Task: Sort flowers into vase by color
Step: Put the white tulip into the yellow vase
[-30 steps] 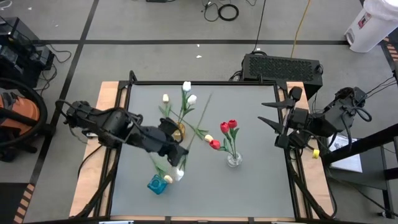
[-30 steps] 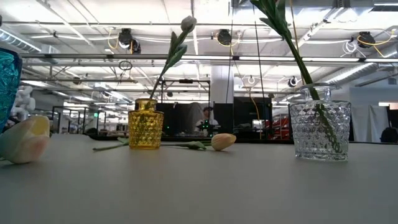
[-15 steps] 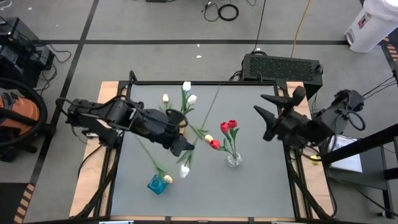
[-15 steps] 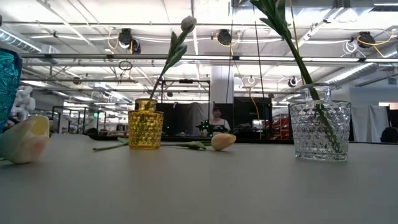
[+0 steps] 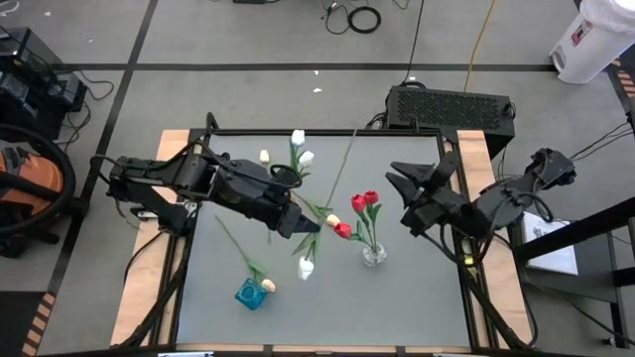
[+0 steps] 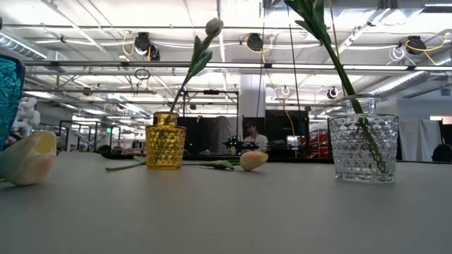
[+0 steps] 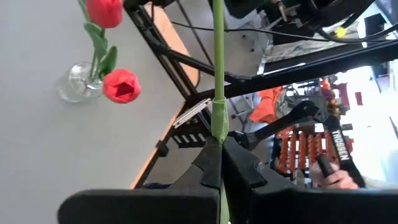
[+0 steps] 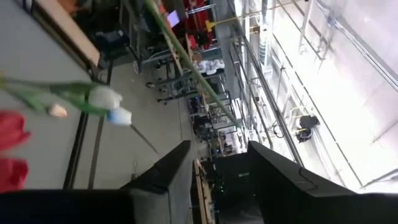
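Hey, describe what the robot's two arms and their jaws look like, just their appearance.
Both arms are matte black, built from chunky jointed segments with dark cables running along them. The left gripper ends in tapering black jaws with flat inner faces. The right gripper has two long, tapering black jaws. A small yellow tag shows on the right arm. No lettering is readable on either.

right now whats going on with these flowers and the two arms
The left claw is shut on the stem of a white tulip and holds it above the table, between the teal vase and the clear vase with red tulips. The right claw is open, reaching in from the table's right edge. More tulips stand in the yellow vase.
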`<state>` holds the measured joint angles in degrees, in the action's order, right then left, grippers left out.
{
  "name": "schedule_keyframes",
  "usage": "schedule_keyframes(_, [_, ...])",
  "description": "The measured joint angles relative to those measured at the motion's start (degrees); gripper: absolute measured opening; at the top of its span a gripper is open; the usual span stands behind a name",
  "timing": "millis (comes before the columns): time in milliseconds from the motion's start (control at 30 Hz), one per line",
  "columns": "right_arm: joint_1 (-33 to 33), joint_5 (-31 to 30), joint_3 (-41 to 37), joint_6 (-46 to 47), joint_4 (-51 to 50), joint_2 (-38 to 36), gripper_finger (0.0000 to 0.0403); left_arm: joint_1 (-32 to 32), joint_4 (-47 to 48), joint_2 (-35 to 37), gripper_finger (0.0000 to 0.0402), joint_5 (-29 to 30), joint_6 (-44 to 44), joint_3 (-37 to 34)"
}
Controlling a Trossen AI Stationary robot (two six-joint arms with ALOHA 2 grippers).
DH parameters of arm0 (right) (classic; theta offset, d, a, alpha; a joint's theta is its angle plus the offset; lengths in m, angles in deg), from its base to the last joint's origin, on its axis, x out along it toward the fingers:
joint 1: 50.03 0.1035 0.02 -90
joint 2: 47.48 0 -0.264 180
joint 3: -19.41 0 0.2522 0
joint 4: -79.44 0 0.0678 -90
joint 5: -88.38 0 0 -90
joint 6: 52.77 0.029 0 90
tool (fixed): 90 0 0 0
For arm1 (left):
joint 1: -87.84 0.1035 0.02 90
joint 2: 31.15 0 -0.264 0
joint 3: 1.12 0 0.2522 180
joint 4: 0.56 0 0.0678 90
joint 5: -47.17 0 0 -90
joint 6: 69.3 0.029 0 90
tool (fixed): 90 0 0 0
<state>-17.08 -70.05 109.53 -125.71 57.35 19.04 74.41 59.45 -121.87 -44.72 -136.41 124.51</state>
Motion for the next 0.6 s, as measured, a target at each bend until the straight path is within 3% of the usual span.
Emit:
schedule_keyframes(267, [0.0,8.87,0.07,-4.18,10.77,1.62,0.0137,-0.02,-6.19,-0.67,0.0004,-2.0,-0.07,0.02])
schedule_keyframes(600, [0.02,10.05,0.09,-4.6,10.3,3.62,0.0137,0.31,-10.03,-3.73,0.0004,-7.72,-3.07,-0.06])
